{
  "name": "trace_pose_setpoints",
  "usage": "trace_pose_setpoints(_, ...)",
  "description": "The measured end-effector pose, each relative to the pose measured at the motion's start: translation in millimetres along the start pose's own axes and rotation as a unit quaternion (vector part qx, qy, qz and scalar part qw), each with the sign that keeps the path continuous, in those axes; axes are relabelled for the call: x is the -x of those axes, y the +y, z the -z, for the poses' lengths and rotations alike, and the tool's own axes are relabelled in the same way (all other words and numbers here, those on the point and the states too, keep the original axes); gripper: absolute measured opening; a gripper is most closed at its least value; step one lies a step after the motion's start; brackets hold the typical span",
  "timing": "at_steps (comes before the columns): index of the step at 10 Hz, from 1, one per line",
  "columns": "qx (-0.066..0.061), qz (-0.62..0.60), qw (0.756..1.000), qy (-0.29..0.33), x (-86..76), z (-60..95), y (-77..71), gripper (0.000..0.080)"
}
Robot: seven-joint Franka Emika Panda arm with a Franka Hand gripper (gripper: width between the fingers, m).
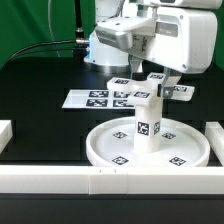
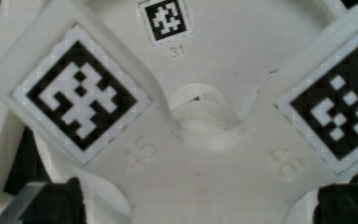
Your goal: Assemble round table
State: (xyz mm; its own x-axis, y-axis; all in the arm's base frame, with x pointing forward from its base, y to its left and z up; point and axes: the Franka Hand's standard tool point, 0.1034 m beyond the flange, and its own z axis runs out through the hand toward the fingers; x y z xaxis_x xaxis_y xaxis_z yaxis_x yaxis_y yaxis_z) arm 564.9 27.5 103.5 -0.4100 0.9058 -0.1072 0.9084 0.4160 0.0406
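Observation:
The large rimmed round disc (image 1: 105,150) lies flat near the front of the table. The short thick cylinder post (image 1: 148,125) stands upright in its middle. The small cross-shaped piece (image 1: 152,88) sits level right at the post's top; I cannot tell if they touch. My gripper (image 1: 150,72) comes down from above and is open around this piece. In the wrist view the cross-shaped piece (image 2: 197,110) fills the frame with its tags, and my gripper (image 2: 185,205) has dark fingertips (image 2: 16,200) on either side of it.
The marker board (image 1: 92,98) lies flat behind the disc. White border bars run along the front (image 1: 100,182), the exterior view's left (image 1: 5,130) and the exterior view's right (image 1: 214,135). The robot's base (image 1: 105,45) stands at the back.

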Motion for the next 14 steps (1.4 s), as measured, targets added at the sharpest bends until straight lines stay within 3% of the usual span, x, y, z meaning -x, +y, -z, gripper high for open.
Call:
trace_pose_setpoints(3,-0.003,-0.004,1.000,0.001,0.3,-3.4,-2.9,0.0637)
trace_pose_setpoints(4,-0.003,-0.004,1.000,0.001,0.5,-3.2,-2.7,0.0467)
trace_pose_setpoints(8,-0.003,-0.021,1.000,0.001,0.5,-3.3,-2.8,0.0445)
trace_pose_setpoints(9,-0.003,-0.072,0.997,0.004,1.4,-3.8,-2.7,0.0445)
trace_pose_setpoints(11,-0.003,-0.202,0.979,0.009,4.8,-4.6,-3.4,0.0445)
trace_pose_setpoints(14,-0.007,-0.385,0.923,0.014,-0.7,-4.2,-3.0,0.0445)
